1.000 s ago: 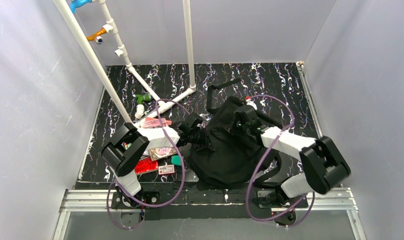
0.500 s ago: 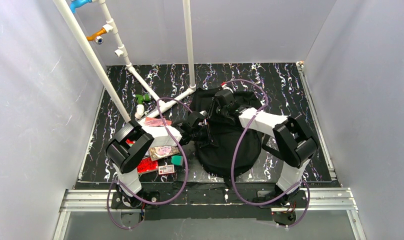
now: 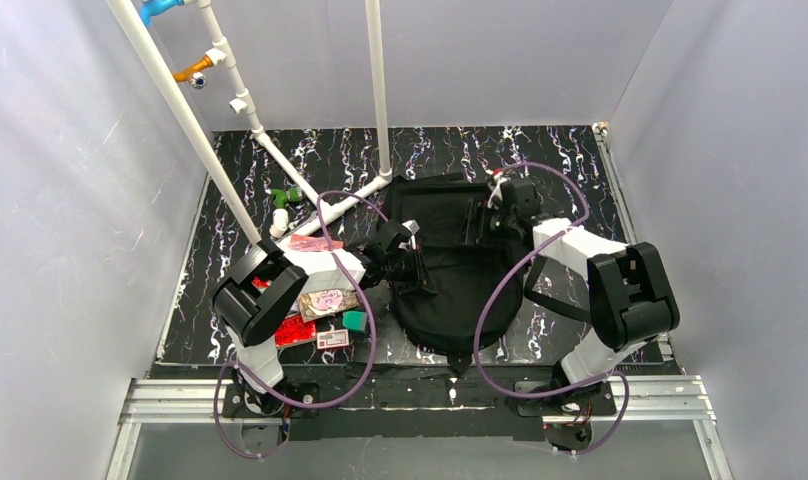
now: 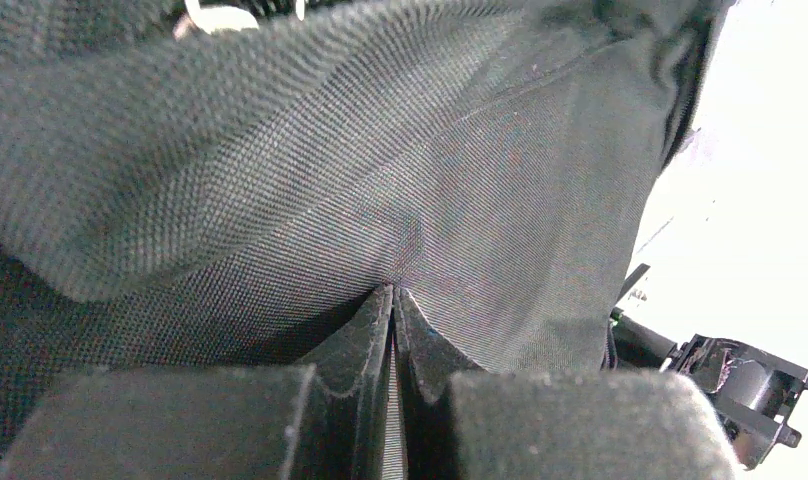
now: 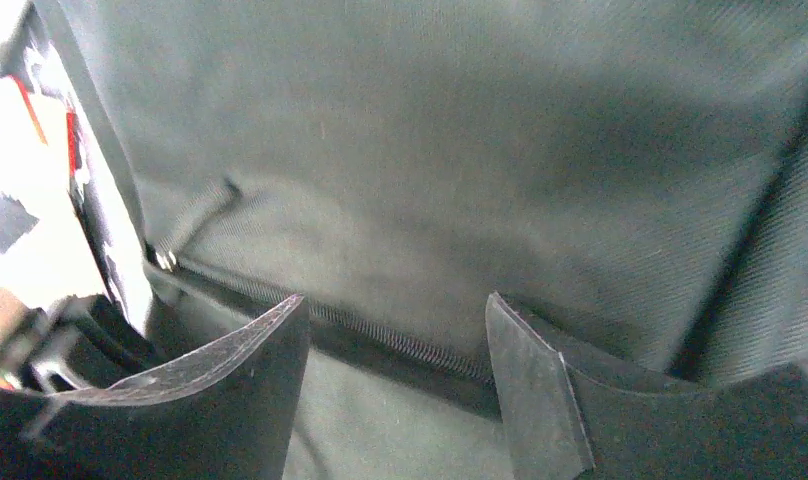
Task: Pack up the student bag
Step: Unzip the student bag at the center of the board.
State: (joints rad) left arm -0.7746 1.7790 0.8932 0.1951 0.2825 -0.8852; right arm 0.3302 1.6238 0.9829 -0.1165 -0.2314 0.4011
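The student bag [image 4: 280, 150] is showing coarse, matt black woven cloth. The bench [image 3: 550, 150] is looking smooth, black with white marbling. At eleven o'clock, the pipes [image 3: 184, 112] are gleaming as smooth white plastic.

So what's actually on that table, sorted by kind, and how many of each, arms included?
Robot arms: 2, left arm and right arm.
Black backpack: 1.
Flat packets and cards: 4, pink packet, patterned pouch, red packet, white card.
Small green things: 2, green toy, green block.
White tube: 1.
Total: 10 that show clearly.
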